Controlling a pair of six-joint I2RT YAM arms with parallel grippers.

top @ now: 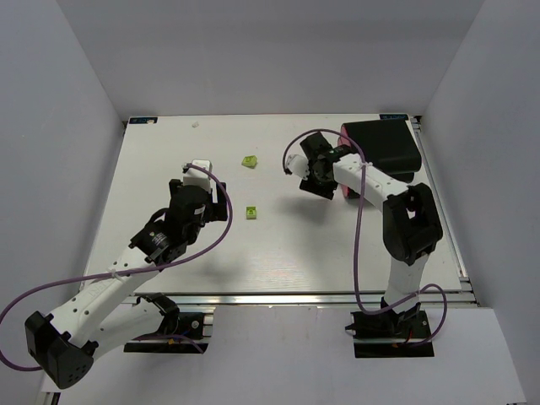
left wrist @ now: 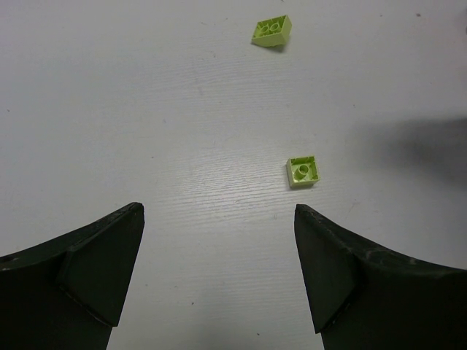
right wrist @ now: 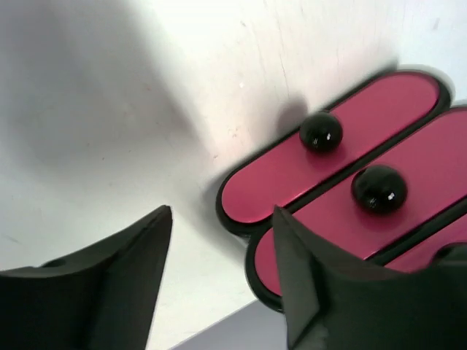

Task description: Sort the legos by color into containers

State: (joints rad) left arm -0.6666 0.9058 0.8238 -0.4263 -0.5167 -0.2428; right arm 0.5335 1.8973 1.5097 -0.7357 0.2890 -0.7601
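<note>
Ahead of my L tool (left wrist: pixel 219 219), jaws wide apart, tabletop (left wrist: pixel 131 109) is mostly bare. Only the near lego (left wrist: pixel 302 171) & far lego (left wrist: pixel 272 31) sit right of centre. R tool (right wrist: pixel 222 215) crowds the containers (right wrist: pixel 321 168); knobs (right wrist: pixel 322 131) stick out, free room to the left.

Lab test cell: white table (top: pixel 278 261) boxed by plain white walls (top: pixel 270 59)

White table (top: pixel 278 261) — 1 lime lego (top: pixel 251 213) central, 2nd lego (top: pixel 248 160) beyond, containers (top: pixel 384 143) far-right.
</note>
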